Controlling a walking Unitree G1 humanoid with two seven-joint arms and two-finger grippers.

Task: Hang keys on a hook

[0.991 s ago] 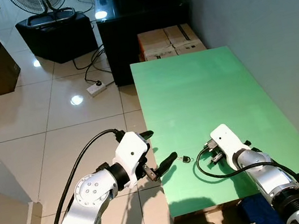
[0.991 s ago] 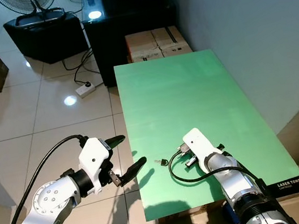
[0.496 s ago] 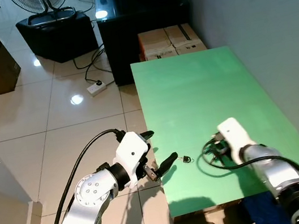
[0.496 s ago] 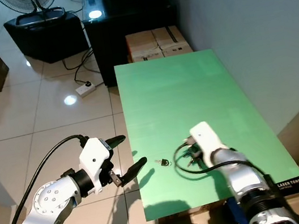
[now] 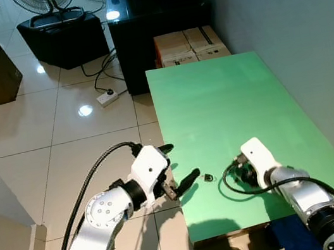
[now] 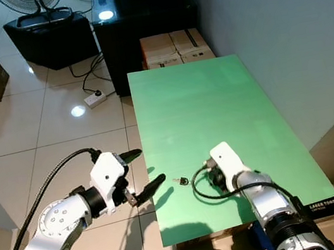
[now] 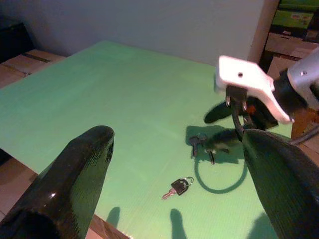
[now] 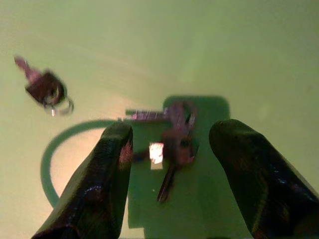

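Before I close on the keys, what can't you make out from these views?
- Hook: cannot tell where it is.
- Dark key bunch: under the right hand, blurred in the right wrist view; key count unclear.
- Small black-headed key: too small in the head views.

Spread black fingers (image 8: pixel 99 184) flank key bunch (image 8: pixel 172 142); small key (image 8: pixel 45 88) apart.

A home storage-like room with glossy white floor tiles (image 5: pixel 61 143): cardboard boxes (image 5: pixel 191 45) at twelve o'clock, a standing fan (image 5: pixel 47 0) and power strip (image 5: pixel 107 98) at eleven o'clock.
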